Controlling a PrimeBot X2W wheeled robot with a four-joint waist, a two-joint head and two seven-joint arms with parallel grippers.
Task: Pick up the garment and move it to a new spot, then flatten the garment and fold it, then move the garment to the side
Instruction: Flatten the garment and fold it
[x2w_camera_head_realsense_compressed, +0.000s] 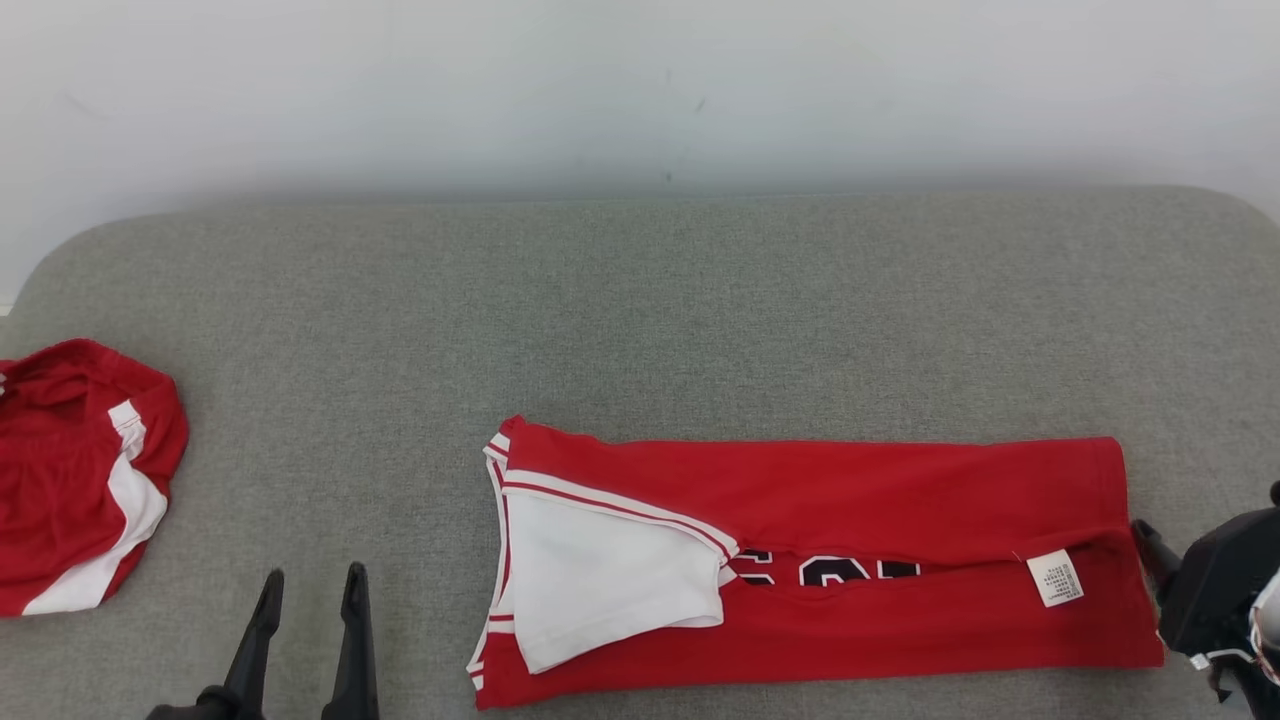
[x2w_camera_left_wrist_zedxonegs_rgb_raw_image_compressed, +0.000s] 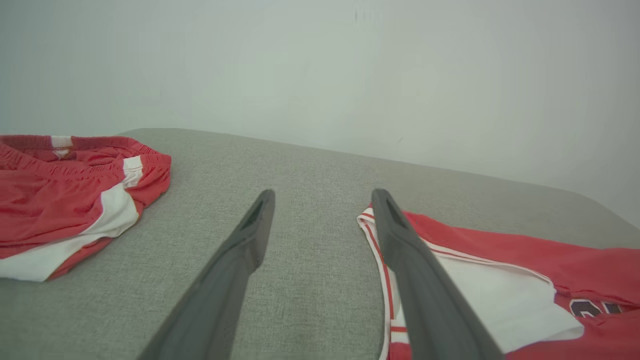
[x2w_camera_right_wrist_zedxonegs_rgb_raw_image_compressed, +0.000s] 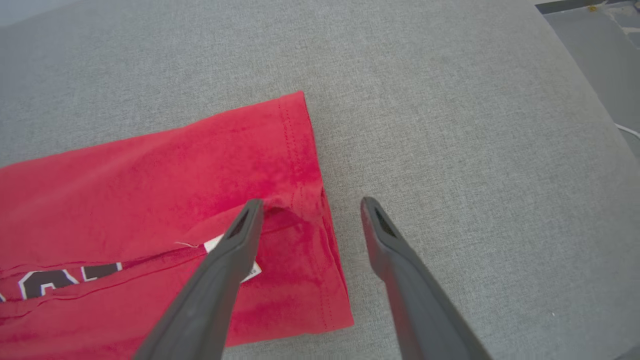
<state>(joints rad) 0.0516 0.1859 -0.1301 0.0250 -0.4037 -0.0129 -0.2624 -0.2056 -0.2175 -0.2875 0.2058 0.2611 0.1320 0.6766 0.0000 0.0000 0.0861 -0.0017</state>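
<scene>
Folding looks part done: the garment (x2w_camera_head_realsense_compressed: 820, 560), a red jersey, lies as a long strip on the grey bench (x2w_camera_head_realsense_compressed: 640, 300), its long sides turned in so that dark lettering shows in the slit between them.

The left gripper (x2w_camera_left_wrist_zedxonegs_rgb_raw_image_compressed: 324, 195) has its fingers spread and empty over bare bench, with the jersey's white-trimmed shoulder end just beside its right finger. The right gripper (x2w_camera_right_wrist_zedxonegs_rgb_raw_image_compressed: 311, 201) is likewise spread and empty. Its left finger hangs over the hem corner by the care label (x2w_camera_head_realsense_compressed: 1055, 578), and its right finger is past the hem edge.

One gripper at each end probably suits folding the strip across. Bare bench lies ahead of the left pair of fingers. Red-and-white shorts (x2w_camera_head_realsense_compressed: 80, 470) sit well off to the left of the left fingers, limiting room there.
</scene>
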